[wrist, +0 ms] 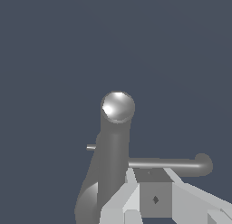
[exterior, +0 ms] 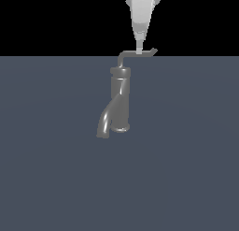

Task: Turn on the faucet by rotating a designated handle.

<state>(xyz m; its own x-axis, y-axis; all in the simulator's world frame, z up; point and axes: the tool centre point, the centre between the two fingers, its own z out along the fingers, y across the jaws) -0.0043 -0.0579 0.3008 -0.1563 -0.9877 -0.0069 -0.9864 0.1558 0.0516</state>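
One arm, one faucet, and honestly most of the job looks left to do. Nearest the exterior camera is the faucet (exterior: 119, 104), roughly dead centre on the flat grey surface (exterior: 186, 178), with its thick spout (exterior: 105, 122) drooping toward 7 o'clock from the body. Going further back, the handle (exterior: 137, 54) sticks out of the top of the body toward 2 o'clock, ending in a little upturned tip.

Progress: the gripper (exterior: 138, 50) is right down on the handle about midway along the rod, so the reach seems done, but I can't tell whether any rotation has happened. The turning itself is what's left, I'd guess.

Pose: the arm comes in steeply from 12 o'clock, almost vertical, fingers pointing down. In the wrist view the fingers (wrist: 131, 191) sit against the rod (wrist: 167, 164) beside the body. Whether they're pinching it or just pressed against it, I can't tell.
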